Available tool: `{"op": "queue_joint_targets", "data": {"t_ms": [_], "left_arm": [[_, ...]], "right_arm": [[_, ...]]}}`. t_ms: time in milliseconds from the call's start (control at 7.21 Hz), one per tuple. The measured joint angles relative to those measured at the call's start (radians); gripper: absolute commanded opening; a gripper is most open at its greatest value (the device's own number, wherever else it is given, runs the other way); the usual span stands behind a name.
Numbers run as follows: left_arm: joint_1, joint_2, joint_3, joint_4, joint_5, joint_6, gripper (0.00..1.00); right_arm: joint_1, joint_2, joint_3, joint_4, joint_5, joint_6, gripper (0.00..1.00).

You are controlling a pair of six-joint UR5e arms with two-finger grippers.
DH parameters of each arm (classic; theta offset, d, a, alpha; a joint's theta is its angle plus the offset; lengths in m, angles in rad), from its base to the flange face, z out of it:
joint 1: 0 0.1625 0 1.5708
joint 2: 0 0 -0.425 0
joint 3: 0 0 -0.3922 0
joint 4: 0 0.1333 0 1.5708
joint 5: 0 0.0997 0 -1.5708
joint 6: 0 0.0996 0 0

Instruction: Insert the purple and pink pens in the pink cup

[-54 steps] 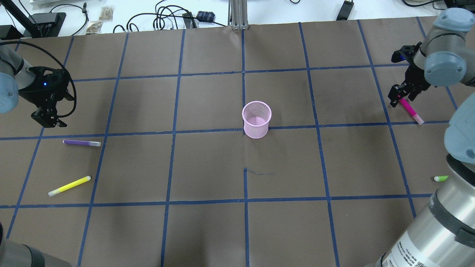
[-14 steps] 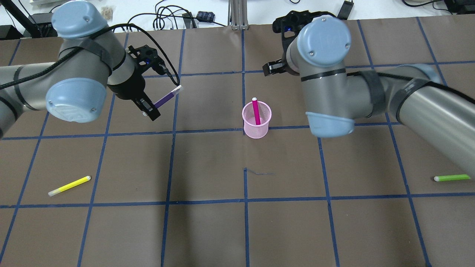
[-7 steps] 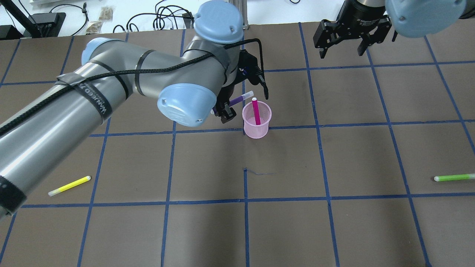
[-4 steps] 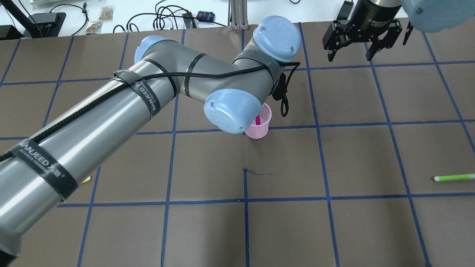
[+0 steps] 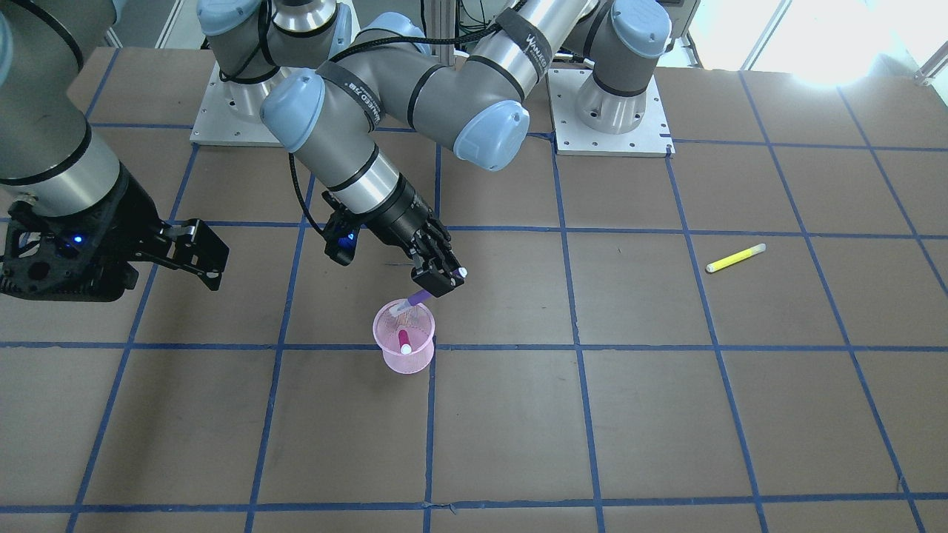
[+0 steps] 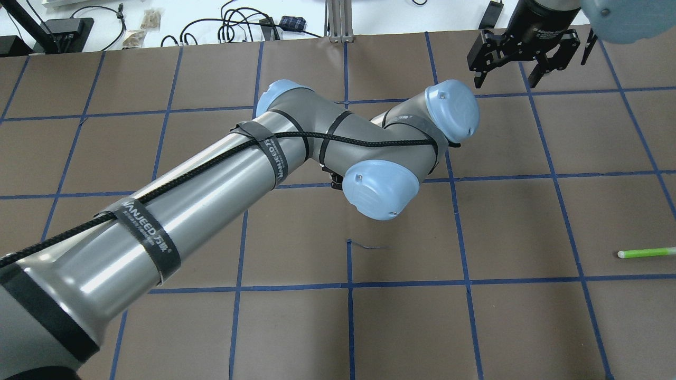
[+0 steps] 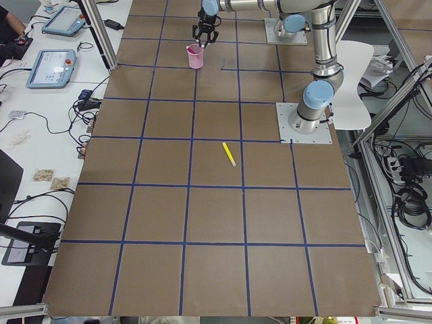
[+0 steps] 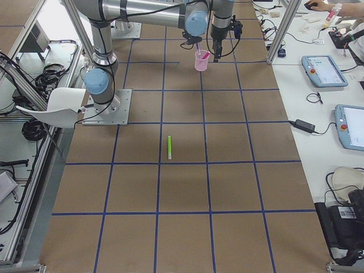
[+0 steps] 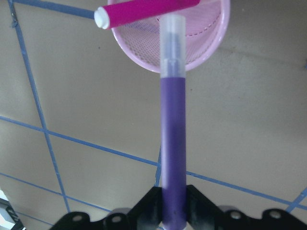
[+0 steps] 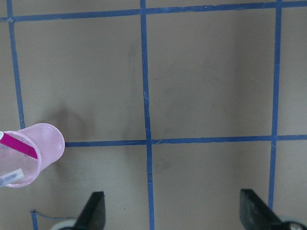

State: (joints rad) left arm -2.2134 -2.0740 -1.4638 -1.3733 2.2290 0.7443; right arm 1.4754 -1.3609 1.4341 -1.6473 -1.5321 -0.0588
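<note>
The pink mesh cup [image 5: 404, 348] stands near the table's middle with the pink pen [image 5: 404, 342] standing inside it. My left gripper [image 5: 439, 280] is shut on the purple pen [image 5: 416, 298] and holds it tilted just behind the cup. The pen's clear cap sits over the cup's mouth. In the left wrist view the purple pen [image 9: 172, 143] points at the cup's rim [image 9: 211, 43], with the pink pen [image 9: 144, 9] across it. My right gripper [image 5: 211, 255] is open and empty, well off to the side. In the overhead view my left arm hides the cup.
A yellow pen [image 5: 735, 257] lies on the brown table on my left side. A green pen [image 6: 643, 253] lies near the right edge. Cables and boxes sit beyond the table's far edge [image 6: 237, 26].
My left arm has carried the purple pen rightwards to the cup and now covers it from overhead. My right gripper, open, has drifted slightly right at the far side.
</note>
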Motion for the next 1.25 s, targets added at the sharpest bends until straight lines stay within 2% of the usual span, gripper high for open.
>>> {"op": "queue_joint_targets", "data": {"t_ms": [416,554,693,832,1248], "left_arm": [[-0.019,-0.079,0.064,-0.002,0.031,0.000,0.00],[-0.019,-0.095,0.075,-0.003,0.033,0.000,0.10],[-0.020,-0.104,0.081,-0.004,0.034,0.000,0.76],[-0.020,-0.107,0.083,-0.004,0.034,-0.001,1.00],[-0.020,-0.103,0.085,-0.006,0.030,-0.009,1.00]], "right_arm": [[-0.033,-0.006,0.011,0.005,0.002,-0.001,1.00],[-0.034,-0.007,0.012,0.005,0.002,-0.001,1.00],[-0.035,-0.007,0.012,0.005,0.003,-0.001,1.00],[-0.035,-0.007,0.012,0.004,0.003,-0.001,1.00],[-0.035,-0.005,0.012,0.004,0.004,-0.001,1.00]]}}
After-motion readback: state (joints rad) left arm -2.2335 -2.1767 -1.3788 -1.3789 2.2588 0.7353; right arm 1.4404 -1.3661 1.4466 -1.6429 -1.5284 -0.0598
